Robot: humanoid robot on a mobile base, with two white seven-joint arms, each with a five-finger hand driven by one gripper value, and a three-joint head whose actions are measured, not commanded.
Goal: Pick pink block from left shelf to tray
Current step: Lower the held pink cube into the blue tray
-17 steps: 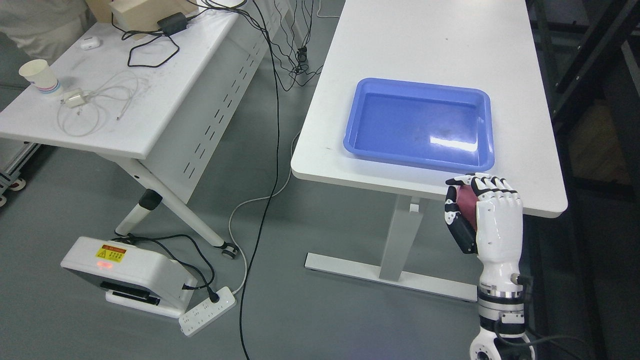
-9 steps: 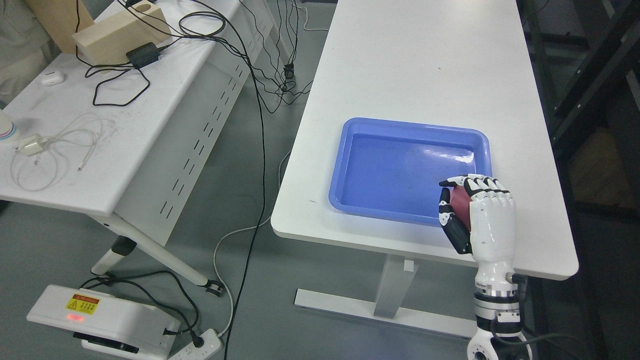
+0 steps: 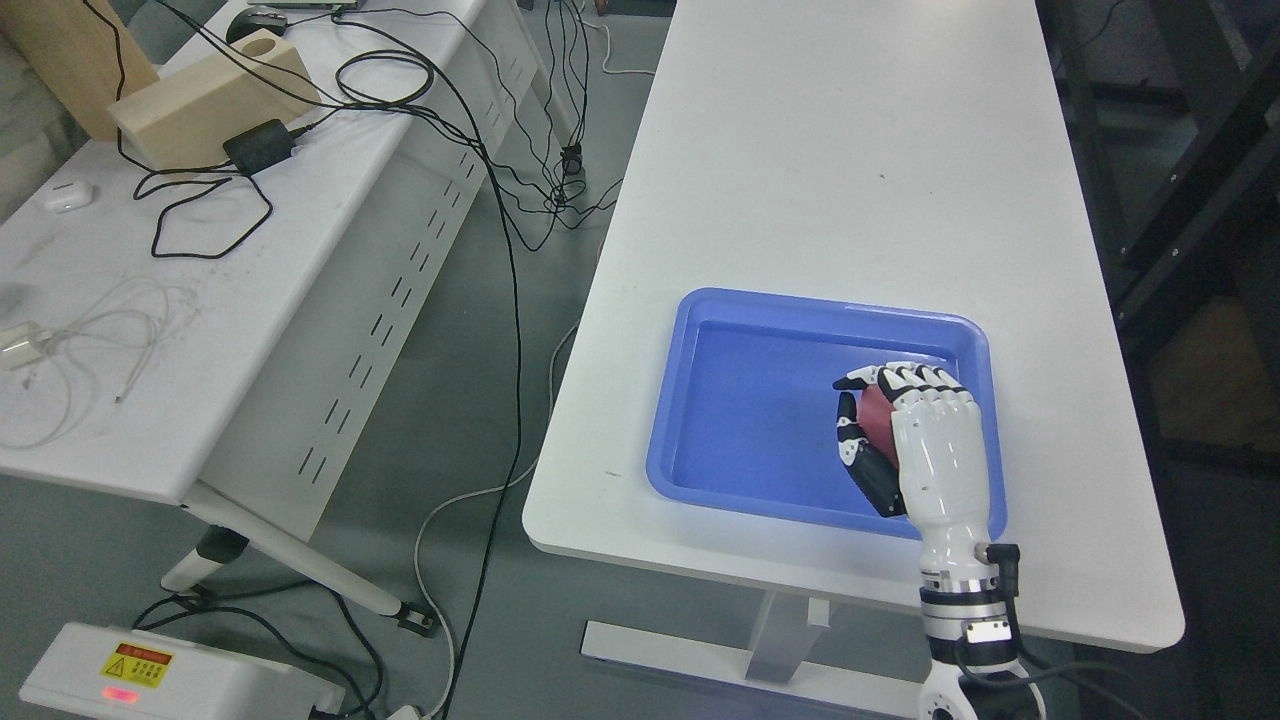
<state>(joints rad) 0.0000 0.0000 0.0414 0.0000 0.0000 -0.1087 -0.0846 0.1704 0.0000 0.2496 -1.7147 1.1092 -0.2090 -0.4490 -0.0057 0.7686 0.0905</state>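
My right hand (image 3: 885, 420) is white with black finger joints and comes up from the bottom right. Its fingers are curled around the pink block (image 3: 876, 421), of which only a dark pink patch shows between thumb and fingers. The hand hovers over the right part of the blue tray (image 3: 760, 320), which lies on the near end of the white table (image 3: 860, 150). The tray holds nothing else that I can see. The left arm is out of view.
A second white table (image 3: 250, 260) stands to the left with cables, a black adapter (image 3: 258, 146), a wooden block (image 3: 200, 90) and an earbud case (image 3: 68, 196). Black cables hang in the gap between the tables. A white device (image 3: 170, 680) sits on the floor. A dark rack (image 3: 1200, 200) stands right.
The camera view has shifted, so the tray and table show lower and nearer. My right hand, still holding the pink block, has moved from the table's front edge to over the tray.
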